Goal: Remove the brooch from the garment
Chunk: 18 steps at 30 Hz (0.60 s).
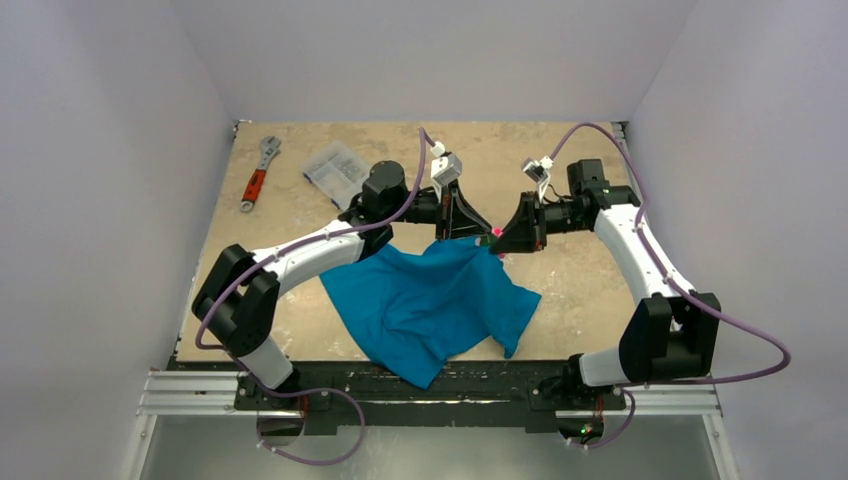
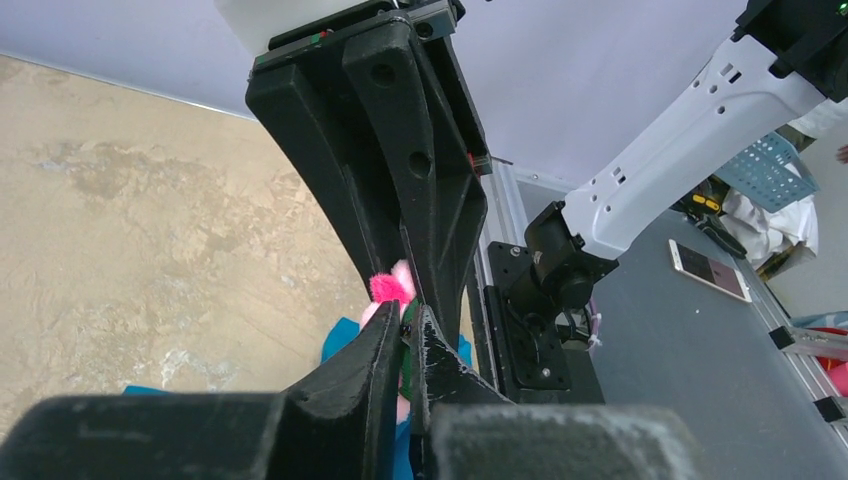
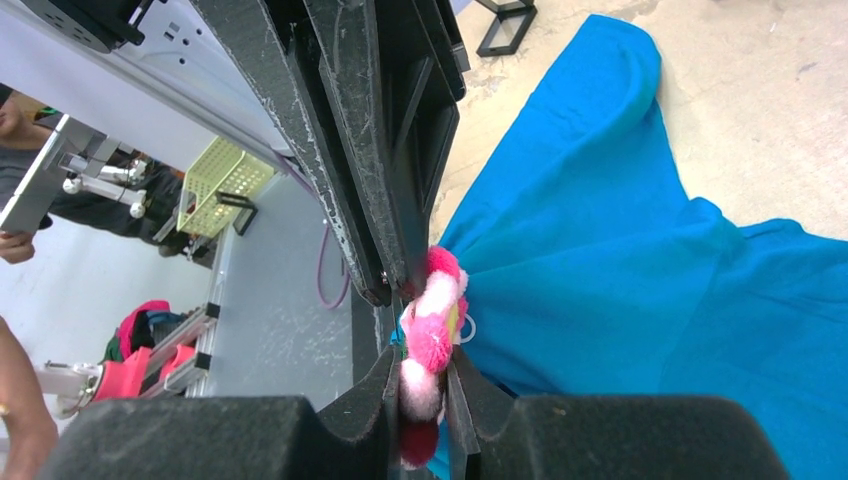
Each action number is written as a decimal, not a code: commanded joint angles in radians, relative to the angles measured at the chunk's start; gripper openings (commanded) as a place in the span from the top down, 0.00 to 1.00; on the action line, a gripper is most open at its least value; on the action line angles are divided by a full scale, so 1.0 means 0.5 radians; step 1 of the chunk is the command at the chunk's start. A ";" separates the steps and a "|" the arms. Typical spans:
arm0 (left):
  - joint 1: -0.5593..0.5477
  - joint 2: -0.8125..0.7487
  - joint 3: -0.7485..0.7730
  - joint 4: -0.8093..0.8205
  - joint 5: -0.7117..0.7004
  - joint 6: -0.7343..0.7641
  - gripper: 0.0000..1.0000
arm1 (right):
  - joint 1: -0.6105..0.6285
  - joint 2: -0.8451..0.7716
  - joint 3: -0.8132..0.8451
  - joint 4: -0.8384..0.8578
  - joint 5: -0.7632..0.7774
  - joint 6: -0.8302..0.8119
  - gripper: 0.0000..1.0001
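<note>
The brooch [image 3: 432,330] is pinched in the right gripper [image 3: 424,378] above the bench's [image 1: 560,160] middle (at the garment's [image 1: 430,300] peaked far edge); the left gripper [image 2: 410,335] is closed on its green part too.

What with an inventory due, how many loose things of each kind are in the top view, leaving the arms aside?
Adjustable wrench: 1
Clear plastic compartment box: 1
Teal T-shirt: 1
Pink flower brooch: 1
Total: 4
</note>
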 commanded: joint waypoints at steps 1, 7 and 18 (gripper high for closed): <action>-0.011 -0.079 0.021 -0.033 0.074 0.119 1.00 | 0.003 0.017 0.123 -0.096 -0.092 -0.099 0.78; -0.010 -0.070 0.026 -0.047 0.057 0.139 1.00 | -0.069 0.131 0.208 -0.479 -0.089 -0.451 0.59; -0.008 -0.036 0.054 -0.028 0.059 0.084 1.00 | -0.138 0.258 0.274 -0.877 -0.061 -0.895 0.56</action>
